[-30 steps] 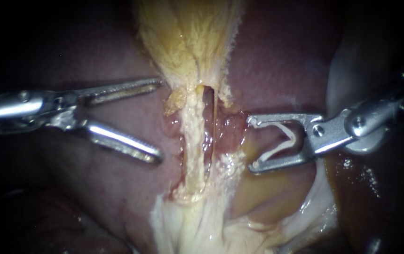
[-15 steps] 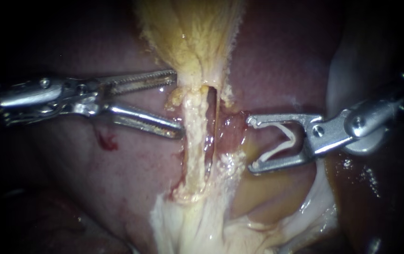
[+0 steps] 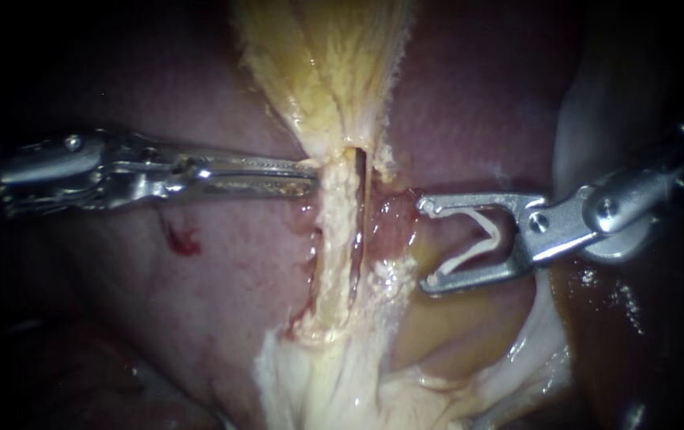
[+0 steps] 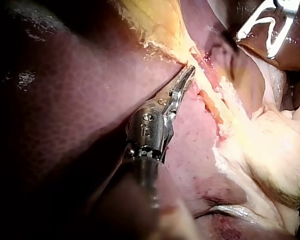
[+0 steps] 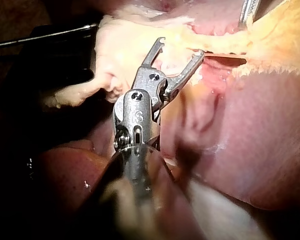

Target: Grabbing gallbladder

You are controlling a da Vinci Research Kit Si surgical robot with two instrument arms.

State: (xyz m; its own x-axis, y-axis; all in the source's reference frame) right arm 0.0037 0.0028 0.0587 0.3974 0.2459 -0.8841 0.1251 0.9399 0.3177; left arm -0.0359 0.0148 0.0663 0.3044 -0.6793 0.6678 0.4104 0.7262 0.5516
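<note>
Gallbladder (image 3: 330, 72): a yellowish fan at upper centre of the endoscope view, narrowing downward into a pale strand (image 3: 332, 239) that lies over the liver (image 3: 214, 295). Left instrument (image 3: 311, 177): enters from the left edge at mid-height, jaws drawn nearly together, tips apparently nipping the gallbladder's narrow lower edge. The left wrist view shows the tips against that same yellow margin. Right instrument (image 3: 427, 243): right of centre, jaws wide apart with a white clip (image 3: 481, 239) seated between them, just beside the strand and not around it. Step in hand: taking hold, seemingly made. Next move, by judgement: confirm a firm bite, then pull gently so the thin edge does not tear.
</note>
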